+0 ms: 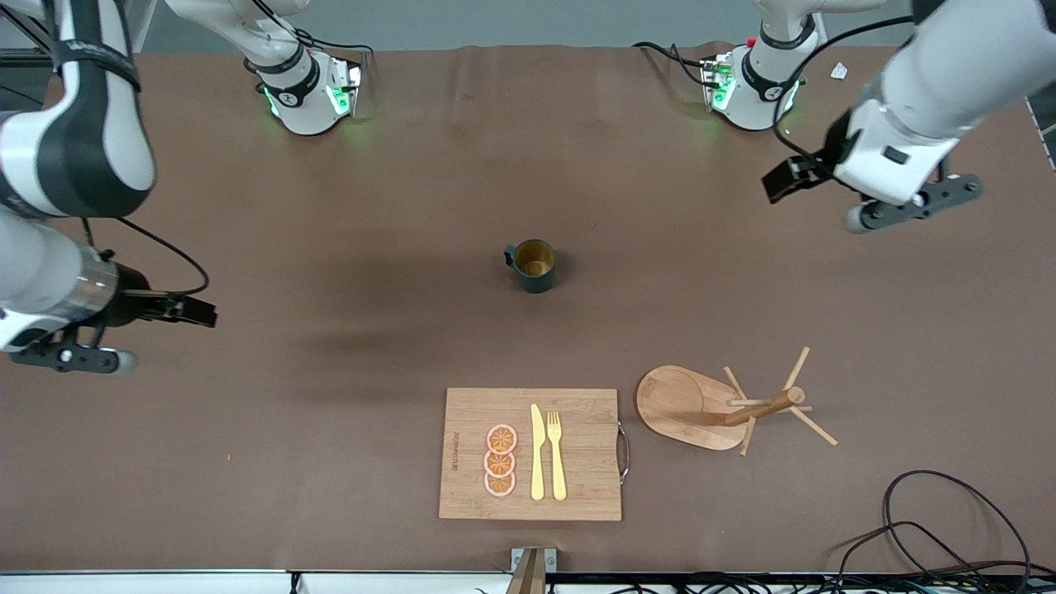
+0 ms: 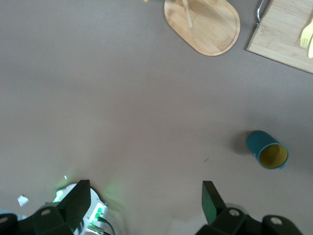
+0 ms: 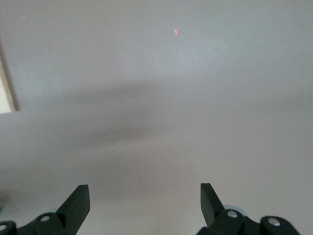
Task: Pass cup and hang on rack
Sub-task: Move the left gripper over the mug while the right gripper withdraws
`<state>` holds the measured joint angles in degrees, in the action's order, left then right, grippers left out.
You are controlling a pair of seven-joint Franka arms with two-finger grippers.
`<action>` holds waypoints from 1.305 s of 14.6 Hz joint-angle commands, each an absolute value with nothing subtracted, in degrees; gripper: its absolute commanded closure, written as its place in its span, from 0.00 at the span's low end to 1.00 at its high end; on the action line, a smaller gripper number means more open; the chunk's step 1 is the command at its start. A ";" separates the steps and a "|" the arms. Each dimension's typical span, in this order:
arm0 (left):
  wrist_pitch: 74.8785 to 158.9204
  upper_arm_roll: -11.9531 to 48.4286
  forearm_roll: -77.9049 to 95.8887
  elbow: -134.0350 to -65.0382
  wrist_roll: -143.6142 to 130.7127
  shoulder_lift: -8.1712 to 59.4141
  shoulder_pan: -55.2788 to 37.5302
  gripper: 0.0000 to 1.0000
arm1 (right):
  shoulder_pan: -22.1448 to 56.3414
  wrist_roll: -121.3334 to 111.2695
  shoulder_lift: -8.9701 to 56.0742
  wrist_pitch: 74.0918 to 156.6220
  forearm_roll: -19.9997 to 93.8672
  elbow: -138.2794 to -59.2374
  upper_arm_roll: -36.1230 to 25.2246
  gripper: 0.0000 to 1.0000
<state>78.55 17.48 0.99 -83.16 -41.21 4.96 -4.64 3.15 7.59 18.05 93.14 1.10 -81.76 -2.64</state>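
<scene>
The dark teal cup stands upright in the middle of the table, its tan inside showing and its handle toward the right arm's end. It also shows in the left wrist view. The wooden rack stands on its oval base, nearer to the front camera than the cup and toward the left arm's end; its base shows in the left wrist view. My left gripper is open and empty, up over the table near its own base. My right gripper is open and empty over bare table at the right arm's end.
A bamboo cutting board with orange slices, a knife and a fork lies beside the rack, near the front edge. Black cables lie at the front corner at the left arm's end. The arm bases stand along the back.
</scene>
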 commanded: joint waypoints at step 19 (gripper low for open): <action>84.46 8.12 -43.59 -69.27 -116.27 45.33 -63.07 0.00 | -1.14 -0.88 17.93 90.44 -2.99 -78.58 -0.88 0.00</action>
